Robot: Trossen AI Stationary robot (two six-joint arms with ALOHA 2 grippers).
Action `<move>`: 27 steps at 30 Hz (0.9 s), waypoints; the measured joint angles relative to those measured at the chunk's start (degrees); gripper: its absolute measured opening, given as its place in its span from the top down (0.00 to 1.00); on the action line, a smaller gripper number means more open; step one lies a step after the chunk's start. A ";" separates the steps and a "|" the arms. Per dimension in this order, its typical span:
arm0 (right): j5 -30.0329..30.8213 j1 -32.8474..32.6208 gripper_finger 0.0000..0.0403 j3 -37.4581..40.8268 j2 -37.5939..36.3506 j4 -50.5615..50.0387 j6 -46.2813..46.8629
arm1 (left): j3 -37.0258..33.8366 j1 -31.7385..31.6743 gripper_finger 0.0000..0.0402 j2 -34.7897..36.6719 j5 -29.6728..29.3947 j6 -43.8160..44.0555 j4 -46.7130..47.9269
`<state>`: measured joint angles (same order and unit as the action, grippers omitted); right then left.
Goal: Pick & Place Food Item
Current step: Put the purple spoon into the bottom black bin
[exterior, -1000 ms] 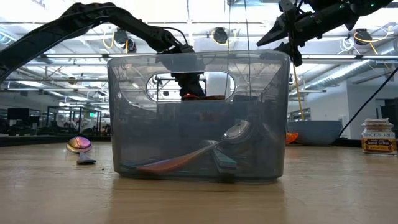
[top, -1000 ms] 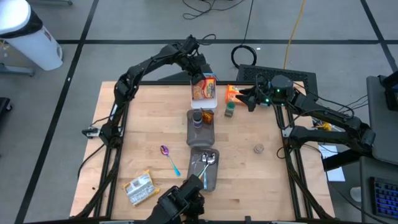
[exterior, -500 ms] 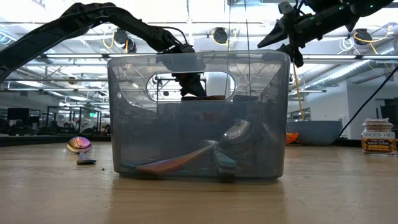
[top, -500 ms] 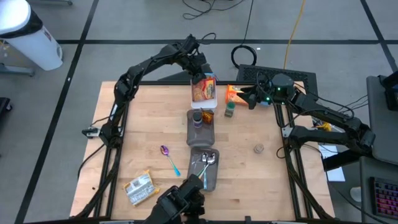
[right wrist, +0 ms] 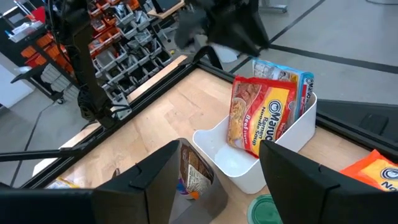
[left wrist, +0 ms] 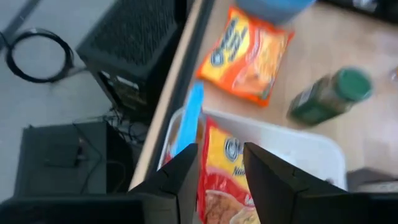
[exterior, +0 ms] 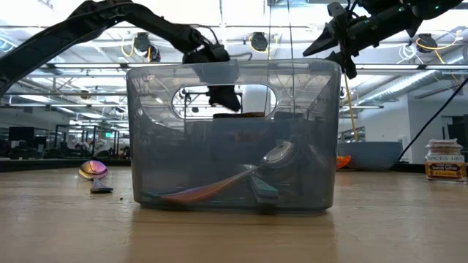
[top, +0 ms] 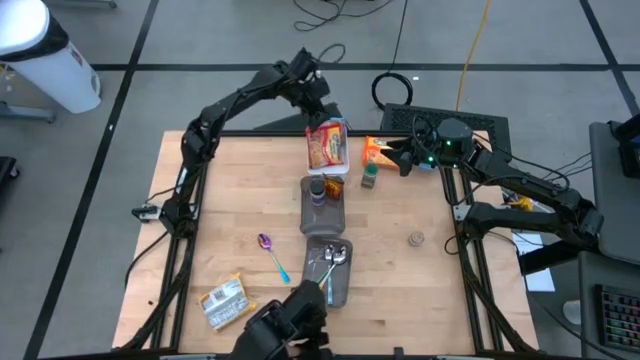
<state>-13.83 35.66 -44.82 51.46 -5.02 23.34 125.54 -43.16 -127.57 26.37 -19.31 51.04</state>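
Two grey bins sit in a row down the table's middle: the nearest bin [top: 329, 270] holds spoons, the next bin [top: 322, 203] a dark-capped jar. Left of them lie a purple spoon [top: 270, 252] and a snack packet [top: 223, 302]. Beyond, at the far edge, a white tray [top: 327, 160] holds the red ramen packet [top: 327, 145] propped upright against a blue packet. The left gripper [top: 314, 100] hangs just above and behind the tray, its fingers parted and empty, still astride the packet's top. Beside the tray stand a green-lidded jar [top: 370, 177] and an orange packet [top: 377, 151]. The right gripper [top: 397, 158] hovers near that orange packet, jaws spread, holding nothing.
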 joint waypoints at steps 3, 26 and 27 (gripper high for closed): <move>0.08 0.02 0.47 0.00 0.00 0.01 -0.69 | 5.52 0.00 0.66 0.22 0.00 2.33 2.97; 4.97 0.02 0.47 0.02 3.59 1.82 -6.52 | 7.82 1.52 0.67 23.58 -9.94 12.37 35.95; 3.69 0.02 0.47 0.07 4.26 2.76 -5.80 | 7.80 2.02 0.67 24.56 -8.32 12.39 36.78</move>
<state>-10.14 35.68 -44.75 55.73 -2.25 17.54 133.34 -41.14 -103.01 18.05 -6.92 87.83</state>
